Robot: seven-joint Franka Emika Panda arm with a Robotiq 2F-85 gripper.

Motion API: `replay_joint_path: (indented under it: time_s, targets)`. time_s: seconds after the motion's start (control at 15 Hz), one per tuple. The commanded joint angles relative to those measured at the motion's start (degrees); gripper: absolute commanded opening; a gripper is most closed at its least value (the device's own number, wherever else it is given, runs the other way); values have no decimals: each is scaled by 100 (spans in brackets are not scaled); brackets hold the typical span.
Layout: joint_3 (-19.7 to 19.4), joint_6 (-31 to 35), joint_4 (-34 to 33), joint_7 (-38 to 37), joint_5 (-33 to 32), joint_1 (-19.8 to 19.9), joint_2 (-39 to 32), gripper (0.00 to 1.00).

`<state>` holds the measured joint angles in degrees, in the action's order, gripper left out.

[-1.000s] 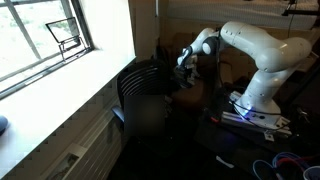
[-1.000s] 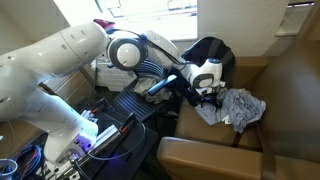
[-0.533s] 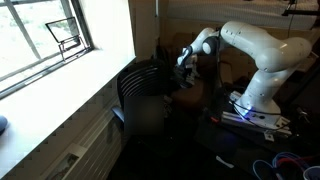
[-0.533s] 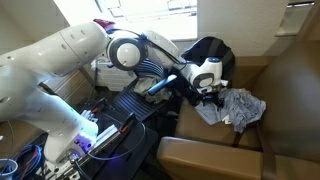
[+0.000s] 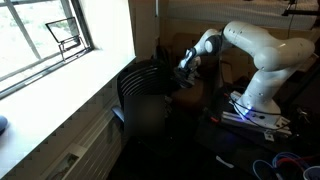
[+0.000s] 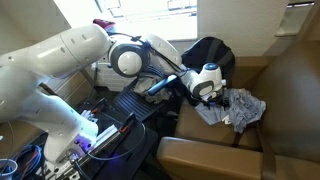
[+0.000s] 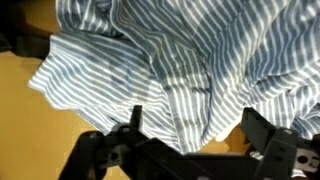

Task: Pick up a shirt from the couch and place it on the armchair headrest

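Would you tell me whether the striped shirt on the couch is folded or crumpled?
Crumpled: the shirt lies in irregular ridges in the wrist view, a bunched heap in an exterior view.

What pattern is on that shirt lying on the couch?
The shirt has thin blue-and-white stripes, clearest in the wrist view.

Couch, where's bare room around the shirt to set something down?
Bare couch leather lies at the shirt's lower-left edge in the wrist view. In an exterior view, the cushion in front of the shirt, toward the near armrest, is bare too. Crowded: right under the open gripper, where the shirt bunches.
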<state>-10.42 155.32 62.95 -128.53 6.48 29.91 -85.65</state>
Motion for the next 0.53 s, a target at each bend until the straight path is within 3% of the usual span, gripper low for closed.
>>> replay_joint_path:
  time_s: [0.0,0.2,0.4,0.47]
  targets:
    - [-138,-274,2,145,189,-83,0,100]
    - [-204,-359,-5,142,292,-124,-1,100]
    - [-771,-291,179,-892,414,-560,-2,100]
    - [-703,-491,162,-976,488,-512,-2,100]
